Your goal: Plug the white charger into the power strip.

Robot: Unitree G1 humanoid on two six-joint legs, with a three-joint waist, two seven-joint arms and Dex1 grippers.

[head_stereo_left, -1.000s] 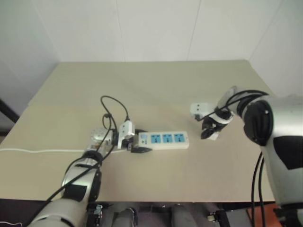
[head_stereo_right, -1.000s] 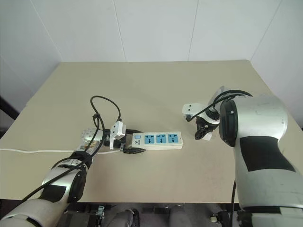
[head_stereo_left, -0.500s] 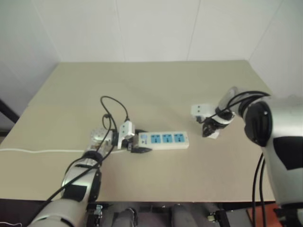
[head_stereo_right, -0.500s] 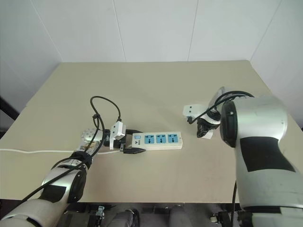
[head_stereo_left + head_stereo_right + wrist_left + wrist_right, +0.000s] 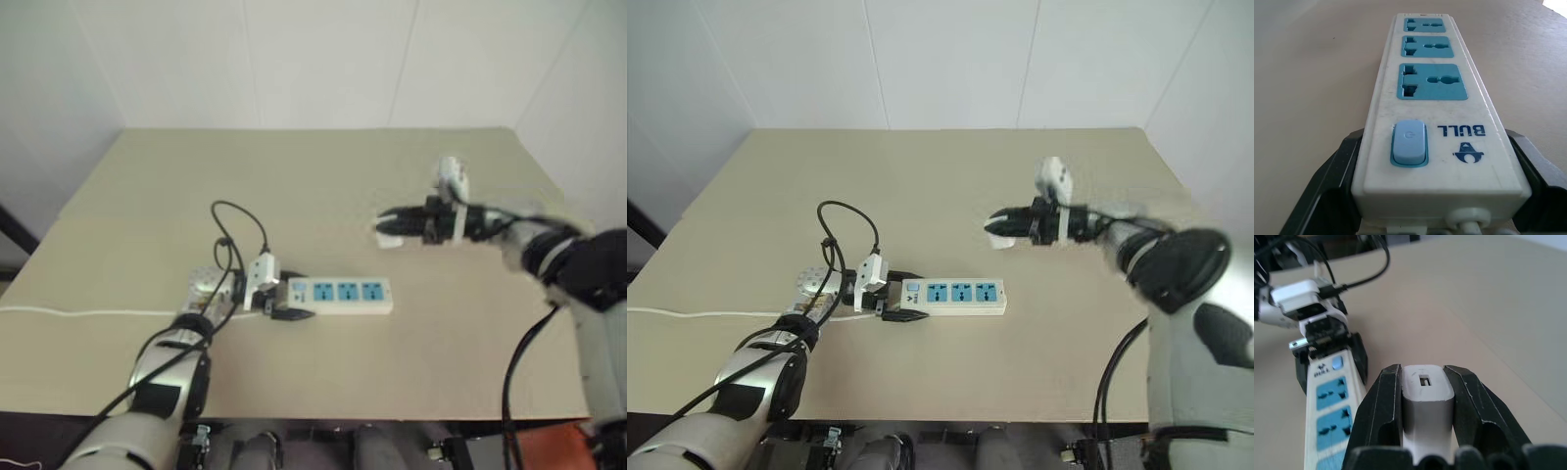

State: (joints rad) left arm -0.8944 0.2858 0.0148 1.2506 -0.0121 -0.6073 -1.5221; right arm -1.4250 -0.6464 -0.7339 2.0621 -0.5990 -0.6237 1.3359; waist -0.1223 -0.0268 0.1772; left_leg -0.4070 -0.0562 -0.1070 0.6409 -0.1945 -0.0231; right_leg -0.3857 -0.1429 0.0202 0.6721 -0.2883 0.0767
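- Charger (image 5: 1424, 396), white and block-shaped, sits clamped between the two black fingers (image 5: 1382, 416) of the right tool (image 5: 1003, 226); a small slot shows on its exposed end.
- The right tool hangs above the beige surface (image 5: 950, 176), off it, pointing toward the robot's left, with the charger at its tip.
- The power strip (image 5: 953, 296) lies flat on the surface, nearer the robot than the charger and to its left, well apart from it.
- Its three blue socket faces are all bare, and a pale blue switch (image 5: 1409, 144) sits at the end nearest the left tool.
- The left tool (image 5: 277, 300) is clamped on that switch end of the power strip, one black finger (image 5: 1325, 188) pressed to each long side.
- A thin white cord (image 5: 88, 313) runs off along the surface to the robot's left.
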